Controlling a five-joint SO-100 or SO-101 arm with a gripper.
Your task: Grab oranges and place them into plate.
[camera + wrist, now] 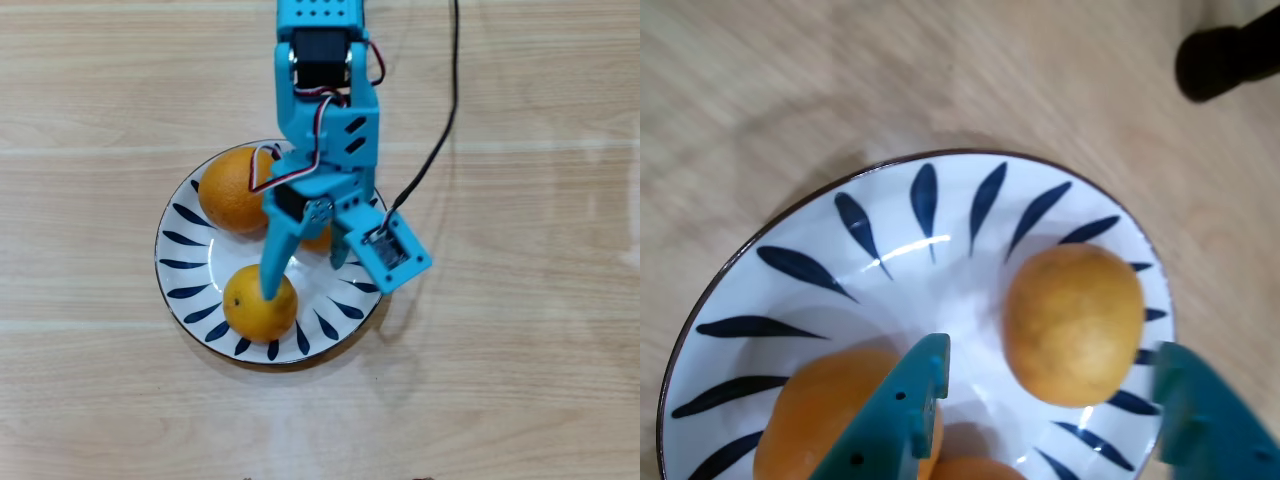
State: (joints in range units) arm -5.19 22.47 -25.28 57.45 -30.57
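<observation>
Plate [190, 262] on wooden desk [520, 350]; we take plate as landmark. We count three oranges inside: large one [232, 188] at far-left rim in overhead view, smaller one [258, 305] at near rim, third [320, 238] mostly hidden under arm. Fingers [305, 275] spread above plate centre, pinching nothing. Black cable [440, 130] trails beyond plate's right.

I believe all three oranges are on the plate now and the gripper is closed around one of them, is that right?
Not quite: the gripper is open, holding nothing. The wrist view shows its teal fingers spread apart, with one orange lying free on the plate between them. All three oranges are indeed on the plate, as the overhead view shows.
</observation>
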